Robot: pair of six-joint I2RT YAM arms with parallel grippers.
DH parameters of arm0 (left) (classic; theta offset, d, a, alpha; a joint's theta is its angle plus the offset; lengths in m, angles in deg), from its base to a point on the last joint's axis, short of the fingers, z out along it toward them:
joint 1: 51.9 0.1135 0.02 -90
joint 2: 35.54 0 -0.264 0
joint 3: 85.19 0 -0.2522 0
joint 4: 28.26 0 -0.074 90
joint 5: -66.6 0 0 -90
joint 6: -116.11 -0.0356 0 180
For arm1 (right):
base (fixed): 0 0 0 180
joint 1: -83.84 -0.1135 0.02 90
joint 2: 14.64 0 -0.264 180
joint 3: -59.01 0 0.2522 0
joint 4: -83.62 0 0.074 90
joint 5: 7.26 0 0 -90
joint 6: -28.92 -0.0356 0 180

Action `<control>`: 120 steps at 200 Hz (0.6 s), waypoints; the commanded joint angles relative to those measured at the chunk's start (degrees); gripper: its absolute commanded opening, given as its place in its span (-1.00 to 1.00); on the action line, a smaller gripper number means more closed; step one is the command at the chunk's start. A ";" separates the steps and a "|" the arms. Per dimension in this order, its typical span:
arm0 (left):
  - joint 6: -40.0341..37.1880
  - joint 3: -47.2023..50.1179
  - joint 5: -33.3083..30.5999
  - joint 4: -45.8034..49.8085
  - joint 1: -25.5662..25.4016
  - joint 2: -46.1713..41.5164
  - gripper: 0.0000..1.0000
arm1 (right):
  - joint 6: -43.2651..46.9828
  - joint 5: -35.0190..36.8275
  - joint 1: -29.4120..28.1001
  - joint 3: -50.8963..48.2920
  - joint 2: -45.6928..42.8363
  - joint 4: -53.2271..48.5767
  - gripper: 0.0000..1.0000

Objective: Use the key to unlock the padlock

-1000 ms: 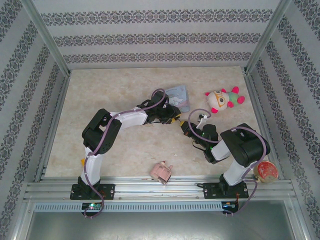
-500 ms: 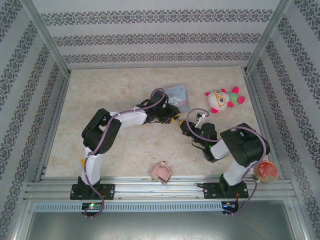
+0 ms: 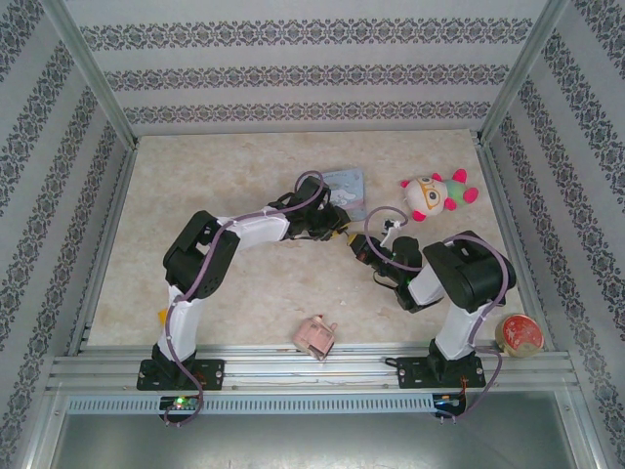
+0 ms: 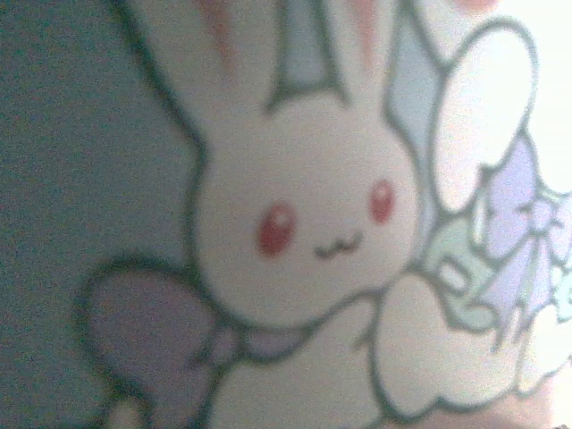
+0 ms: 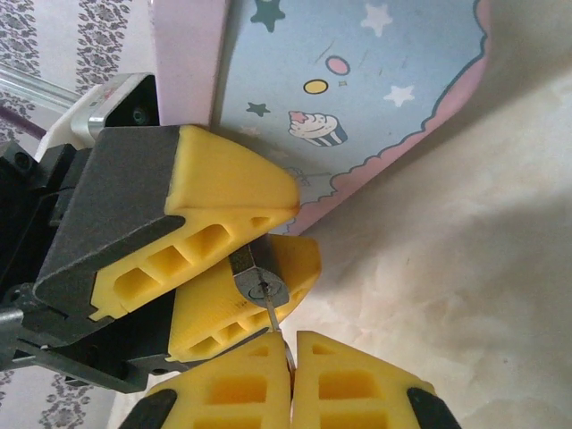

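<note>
Beige marbled table (image 3: 195, 176), blue tin (image 3: 348, 183) ctr-far, plush doll (image 3: 435, 195) to its rt, pink block (image 3: 315, 337) near edge.

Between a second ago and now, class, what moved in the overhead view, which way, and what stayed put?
The right arm's black elbow swung left, uncovering more of the round red tin. Its claw, shut on the thin silvery key, stayed against the left claw holding the tiny grey padlock. Left arm, light-blue cartoon tin box, plush doll and pink toy block kept still.
</note>
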 commanded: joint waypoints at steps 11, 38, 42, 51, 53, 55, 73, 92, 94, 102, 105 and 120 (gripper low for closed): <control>-0.16 0.41 4.80 4.55 -2.25 1.61 -0.36 | -3.74 1.84 0.55 1.57 1.78 2.77 -1.00; -0.83 1.05 4.38 3.09 -2.25 1.70 -0.28 | -4.86 2.34 0.74 1.52 1.98 2.77 -1.00; -0.83 1.10 4.47 2.82 -2.25 1.77 -0.27 | -5.00 2.26 0.74 1.57 2.10 2.77 -1.00; -0.87 1.21 4.59 2.15 -2.25 1.80 -0.27 | -5.34 2.19 0.74 1.89 2.50 2.77 -1.00; -0.90 1.22 4.55 1.95 -2.25 1.86 -0.27 | -5.39 2.18 0.74 1.96 2.61 2.77 -1.00; -0.91 1.23 4.56 1.77 -2.25 1.83 -0.28 | -5.47 2.16 0.74 2.00 2.75 2.77 -1.00; -1.30 1.23 4.64 0.63 -2.25 1.91 -0.33 | -6.03 1.91 0.69 2.53 3.59 2.77 -1.00; -2.59 1.14 4.36 0.32 -2.25 1.68 -0.39 | -6.72 1.77 0.74 2.76 3.63 2.77 -1.00; -2.69 1.21 4.29 0.22 -2.25 1.67 -0.40 | -6.79 1.82 0.72 2.66 3.57 2.77 -1.00; -3.03 1.40 4.13 -0.25 -2.20 1.47 -0.43 | -7.37 1.78 0.87 2.63 3.53 2.77 -1.00; -3.10 1.55 4.02 -0.54 -2.18 1.46 -0.45 | -7.59 1.65 0.95 2.63 3.53 2.77 -1.00; -3.30 2.04 4.15 -1.75 -2.17 1.51 -0.49 | -9.46 0.69 1.41 2.74 3.51 2.77 -1.00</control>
